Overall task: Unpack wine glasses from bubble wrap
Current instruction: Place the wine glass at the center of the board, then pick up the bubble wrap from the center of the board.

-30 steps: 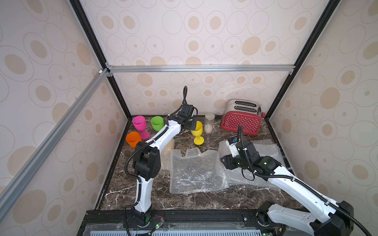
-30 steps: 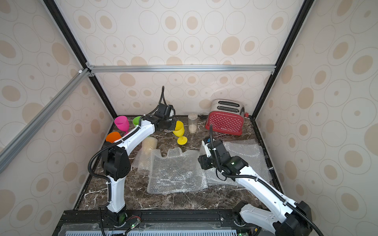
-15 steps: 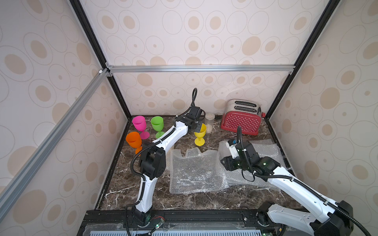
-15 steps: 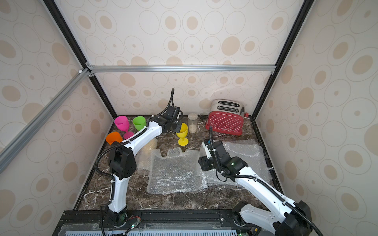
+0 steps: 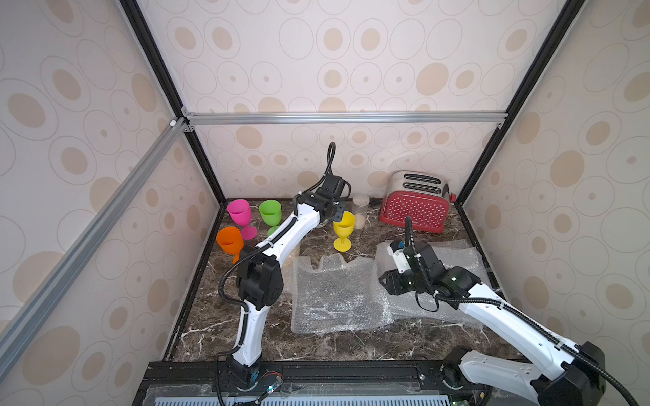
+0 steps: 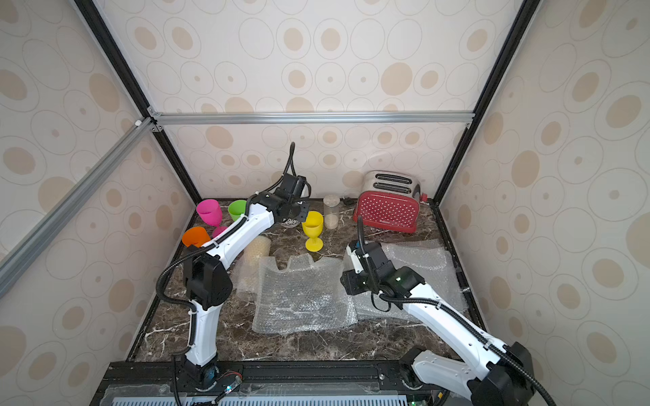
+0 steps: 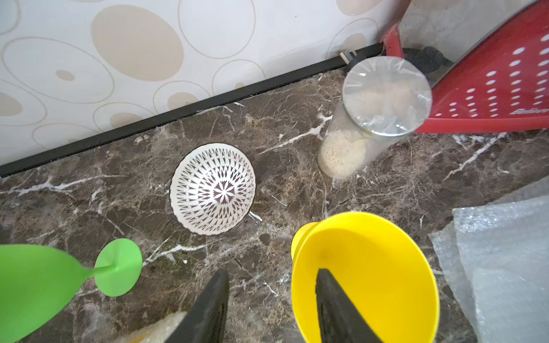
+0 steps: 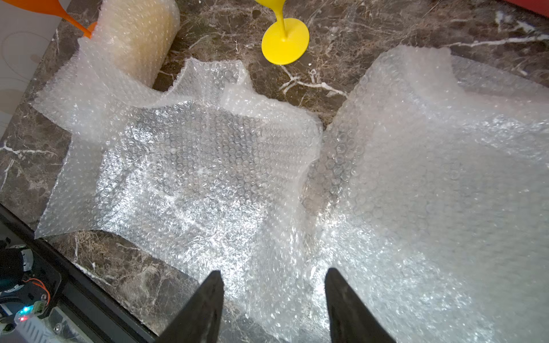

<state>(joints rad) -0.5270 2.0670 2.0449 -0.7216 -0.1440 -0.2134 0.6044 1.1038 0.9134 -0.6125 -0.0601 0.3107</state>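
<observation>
The bright yellow wine glass (image 5: 344, 226) (image 7: 365, 276) stands upright on the marble. My left gripper (image 7: 271, 271) is open over its rim, one finger inside the bowl and one outside, neither pressing it. Pink (image 5: 240, 211), green (image 5: 270, 212) and orange (image 5: 229, 240) wine glasses stand at the back left. A rolled tube of bubble wrap (image 6: 256, 249) (image 8: 136, 38) with an amber tint lies beside my left arm. Two flat bubble wrap sheets (image 5: 337, 295) (image 5: 453, 256) cover the middle and right. My right gripper (image 8: 274, 271) hovers open above where they overlap.
A red toaster (image 5: 415, 207) stands at the back right, a clear jar (image 7: 374, 115) with pale grains beside it. A small white lattice bowl (image 7: 212, 188) sits near the back wall between the green and yellow glasses. Black frame rails edge the table.
My left gripper has opened off the yellow glass, which now stands free on its foot. The left arm shifted slightly right. The right arm has barely moved.
</observation>
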